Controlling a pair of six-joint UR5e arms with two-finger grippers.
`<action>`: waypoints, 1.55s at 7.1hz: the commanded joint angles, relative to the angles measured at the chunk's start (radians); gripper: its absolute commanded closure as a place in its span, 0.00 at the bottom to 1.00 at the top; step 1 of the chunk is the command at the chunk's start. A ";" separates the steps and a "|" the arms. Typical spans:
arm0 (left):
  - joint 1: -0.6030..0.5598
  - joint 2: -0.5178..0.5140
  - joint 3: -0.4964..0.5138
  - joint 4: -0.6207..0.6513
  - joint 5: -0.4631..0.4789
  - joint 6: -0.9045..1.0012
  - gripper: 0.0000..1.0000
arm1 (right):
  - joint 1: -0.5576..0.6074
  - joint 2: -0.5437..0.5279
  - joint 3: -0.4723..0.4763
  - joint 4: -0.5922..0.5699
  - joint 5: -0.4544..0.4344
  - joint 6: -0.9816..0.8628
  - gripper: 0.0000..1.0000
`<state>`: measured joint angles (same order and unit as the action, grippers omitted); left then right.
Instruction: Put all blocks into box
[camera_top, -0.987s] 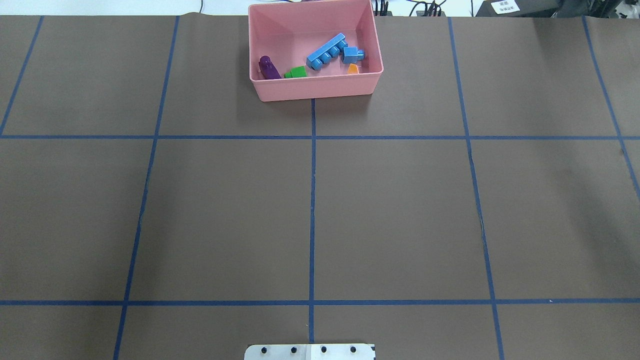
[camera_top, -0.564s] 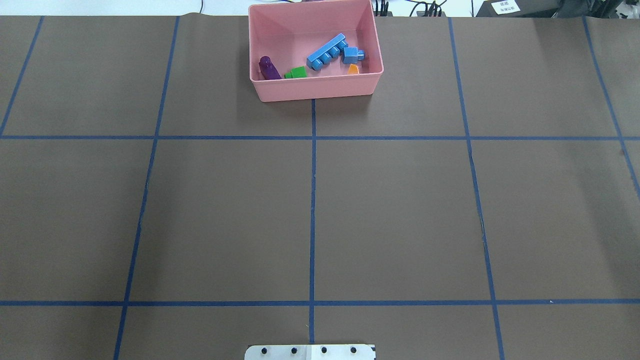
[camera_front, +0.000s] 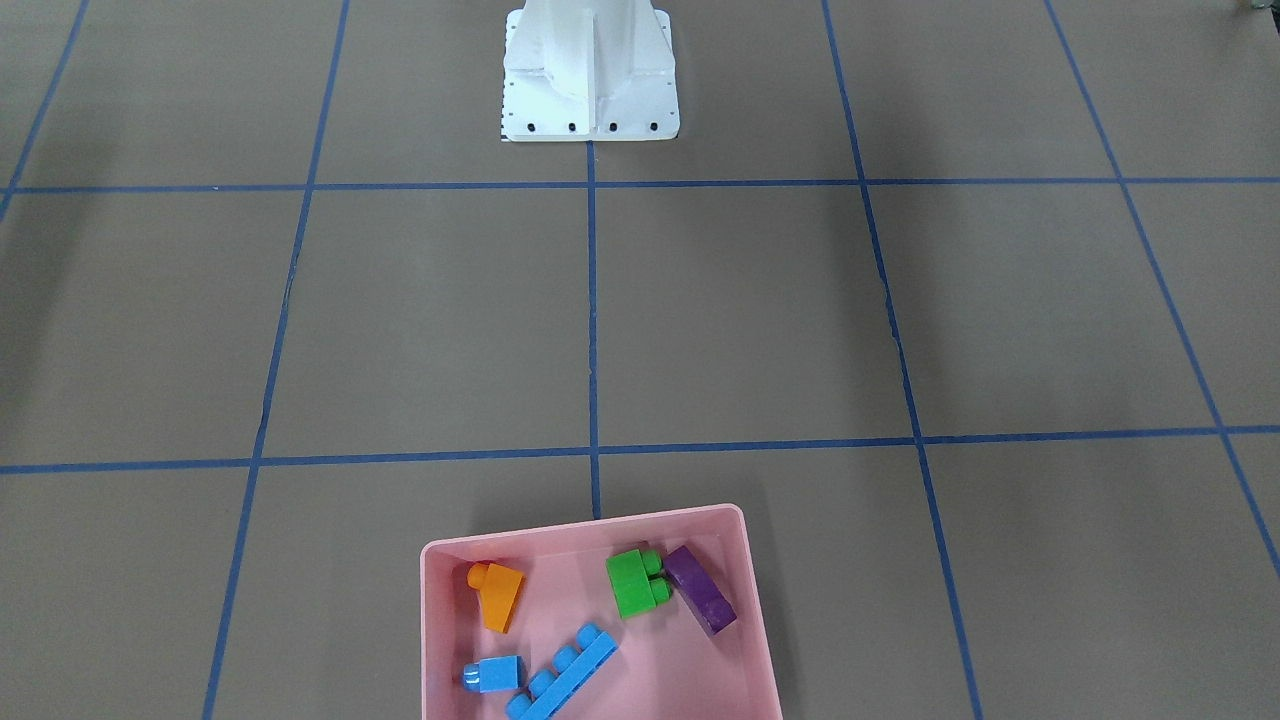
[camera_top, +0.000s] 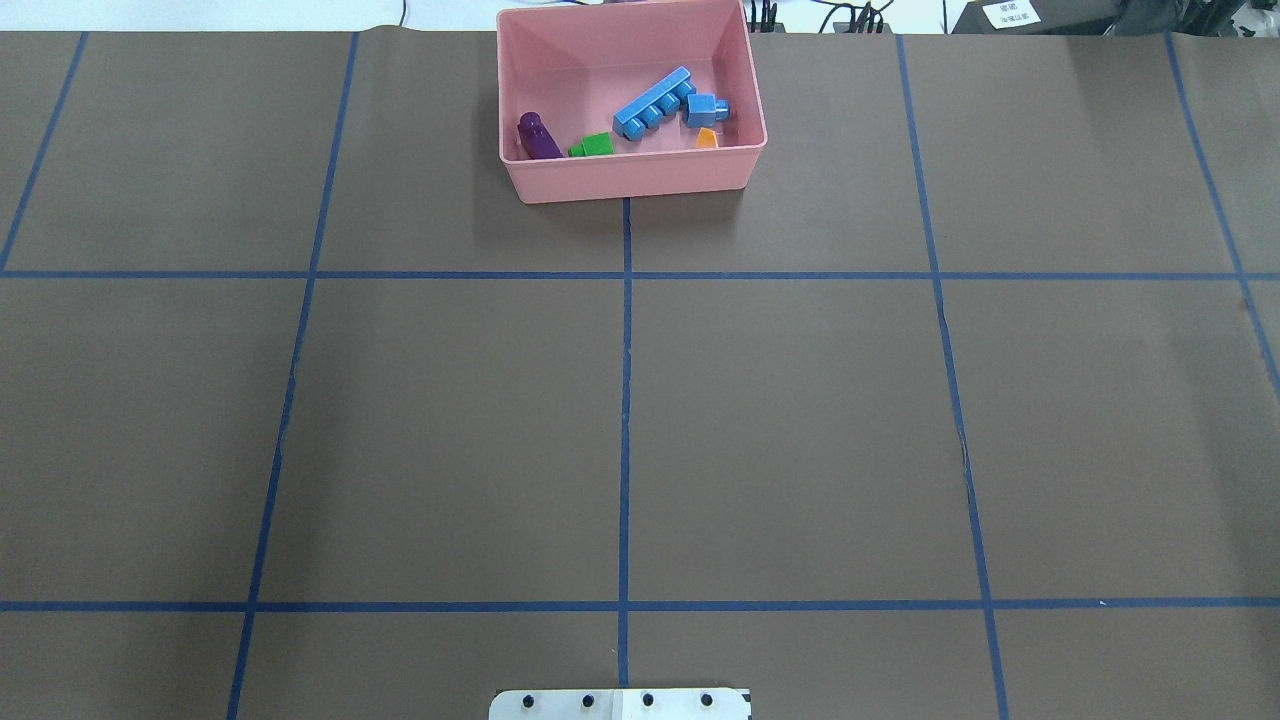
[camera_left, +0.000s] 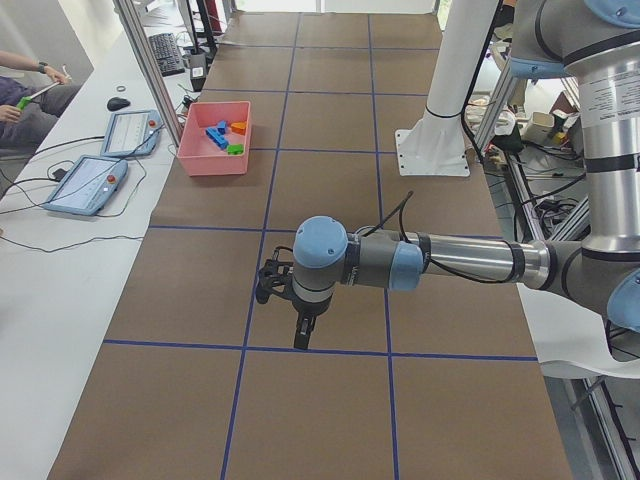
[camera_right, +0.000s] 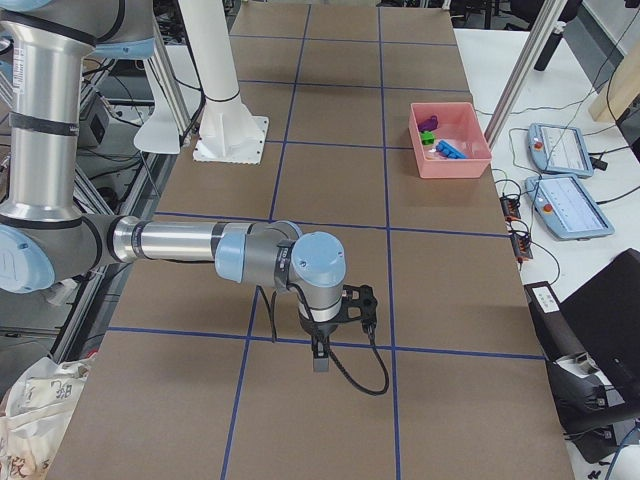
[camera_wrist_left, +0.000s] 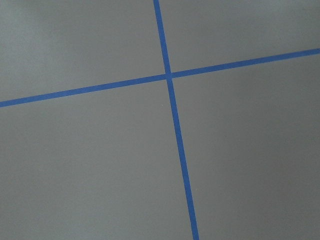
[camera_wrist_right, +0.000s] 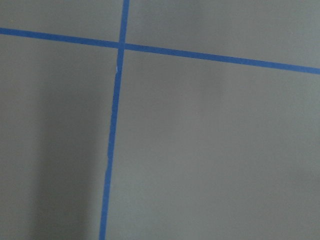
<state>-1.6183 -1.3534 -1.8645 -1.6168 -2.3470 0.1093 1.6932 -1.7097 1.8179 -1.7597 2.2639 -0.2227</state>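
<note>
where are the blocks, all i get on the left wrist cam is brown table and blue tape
Observer: All five lie inside the pink box: orange block, small blue block, long blue block, green block, purple block.
Operator: any left outside it
Observer: No block shows on the table outside the box in the overhead view.
Operator: and where am i parked
Observer: The exterior left view shows the left gripper pointing down above the table, well away from the box; open or shut, I cannot tell.
</note>
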 joint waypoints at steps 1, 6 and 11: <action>0.000 0.013 -0.005 0.000 0.000 0.000 0.00 | -0.076 0.176 0.046 -0.232 0.000 0.167 0.00; 0.002 0.014 -0.004 0.000 0.002 0.003 0.00 | -0.253 0.154 -0.005 -0.140 -0.033 0.219 0.00; 0.002 0.014 -0.012 -0.002 0.001 0.003 0.00 | -0.253 0.058 -0.035 0.025 -0.043 0.218 0.00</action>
<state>-1.6168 -1.3392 -1.8751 -1.6183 -2.3454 0.1120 1.4406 -1.6426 1.7828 -1.7458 2.2216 -0.0045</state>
